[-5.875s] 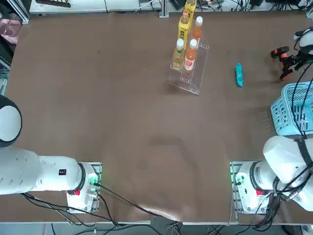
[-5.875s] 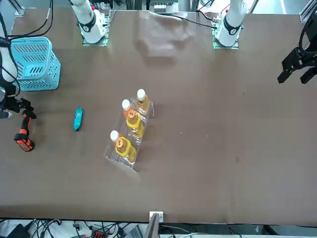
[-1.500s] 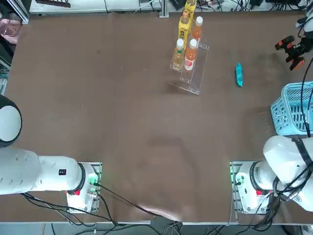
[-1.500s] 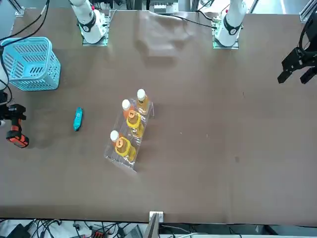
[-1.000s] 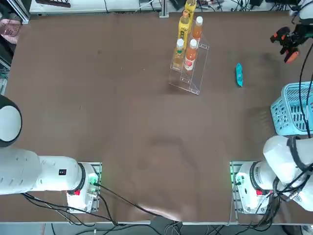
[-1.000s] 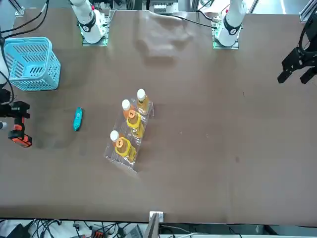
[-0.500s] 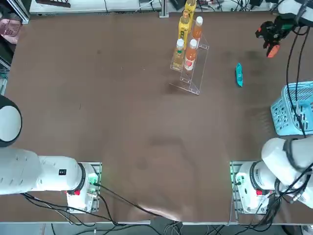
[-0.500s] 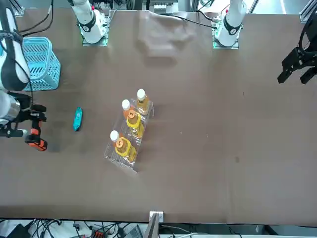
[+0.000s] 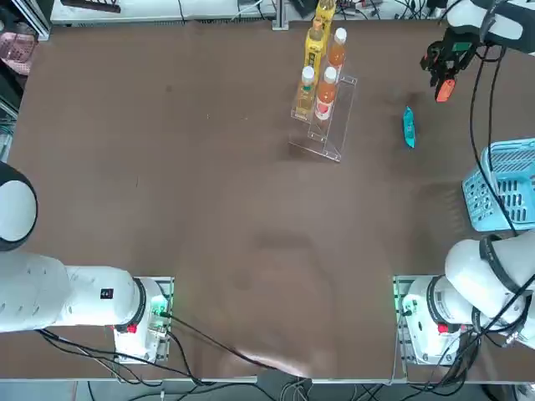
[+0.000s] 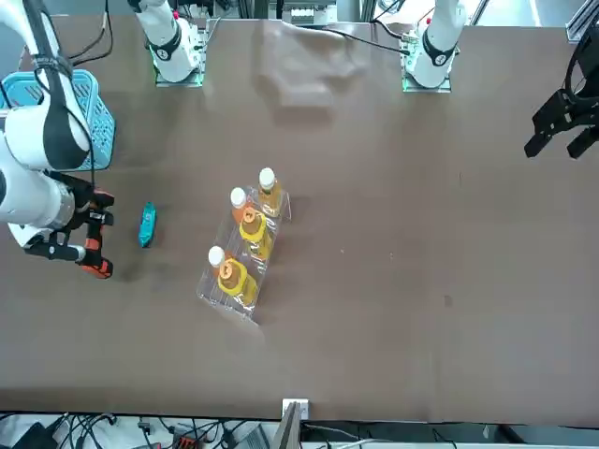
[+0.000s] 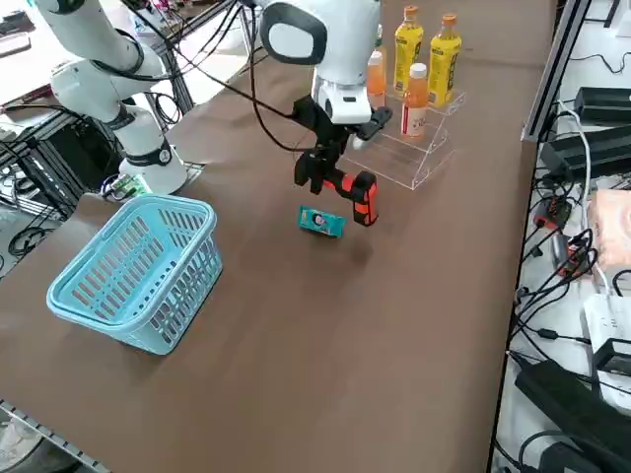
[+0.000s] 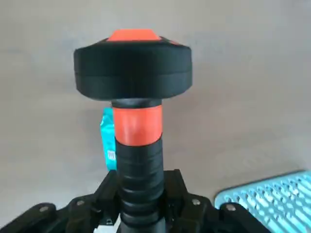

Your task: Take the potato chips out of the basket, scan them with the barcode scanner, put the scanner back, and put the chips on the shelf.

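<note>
The teal-blue potato chips packet (image 9: 408, 127) (image 10: 147, 225) (image 11: 321, 221) lies flat on the brown table, outside the basket. My right gripper (image 9: 440, 58) (image 10: 77, 223) (image 11: 318, 169) (image 12: 140, 206) is shut on the handle of the black and orange-red barcode scanner (image 9: 445, 87) (image 10: 94, 263) (image 11: 362, 196) (image 12: 133, 73). It holds the scanner in the air just beyond the packet, and in the wrist view the packet (image 12: 108, 141) shows behind the scanner's head. The clear shelf (image 9: 334, 138) (image 10: 220, 295) (image 11: 424, 163) with drink bottles stands a short way off.
The light blue basket (image 9: 510, 152) (image 10: 101, 105) (image 11: 128, 212) (image 12: 265, 195) sits near the table's right edge, closer to the arm's base than the packet. Cables trail from the arm over it. Several orange and yellow bottles (image 9: 326, 92) fill the shelf.
My right arm has carried the scanner from the table's far right corner toward the chips packet, turning its head downward. Packet, basket and shelf have not moved.
</note>
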You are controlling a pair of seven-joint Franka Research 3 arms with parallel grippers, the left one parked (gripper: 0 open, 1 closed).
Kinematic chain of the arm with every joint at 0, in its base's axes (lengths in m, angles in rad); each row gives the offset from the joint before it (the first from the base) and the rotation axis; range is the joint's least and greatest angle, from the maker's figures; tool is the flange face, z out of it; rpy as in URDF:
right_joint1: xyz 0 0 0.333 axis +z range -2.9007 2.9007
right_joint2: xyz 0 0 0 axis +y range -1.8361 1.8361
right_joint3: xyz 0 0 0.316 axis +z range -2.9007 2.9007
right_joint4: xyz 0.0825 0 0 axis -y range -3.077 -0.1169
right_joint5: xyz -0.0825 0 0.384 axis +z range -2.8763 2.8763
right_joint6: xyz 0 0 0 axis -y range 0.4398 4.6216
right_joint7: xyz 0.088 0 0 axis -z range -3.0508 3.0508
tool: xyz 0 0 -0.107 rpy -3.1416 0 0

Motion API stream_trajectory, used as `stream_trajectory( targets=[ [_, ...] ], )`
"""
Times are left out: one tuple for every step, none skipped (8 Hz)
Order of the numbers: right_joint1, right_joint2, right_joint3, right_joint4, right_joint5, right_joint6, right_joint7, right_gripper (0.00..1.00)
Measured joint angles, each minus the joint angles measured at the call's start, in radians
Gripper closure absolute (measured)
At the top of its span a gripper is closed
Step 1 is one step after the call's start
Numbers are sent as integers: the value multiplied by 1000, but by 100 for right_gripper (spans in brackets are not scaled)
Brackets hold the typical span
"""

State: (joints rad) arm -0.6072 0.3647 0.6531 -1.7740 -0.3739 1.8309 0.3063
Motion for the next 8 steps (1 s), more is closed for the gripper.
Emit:
stream_trajectory(
  targets=[
    [3, -42, 0, -40, 0, -2, 12, 59],
    [4, -87, 1, -85, 3, -2, 18, 59],
    [4, -133, 1, -129, 22, 0, 26, 59],
    [6, -178, 2, -174, 58, 10, 29, 59],
    [12, -220, 4, -221, 87, 35, 37, 59],
    [21, -253, 6, -272, 102, 69, 60, 59],
    [32, -272, 7, -319, 104, 104, 89, 59],
    [41, -278, 8, -359, 105, 142, 114, 59]
  ],
)
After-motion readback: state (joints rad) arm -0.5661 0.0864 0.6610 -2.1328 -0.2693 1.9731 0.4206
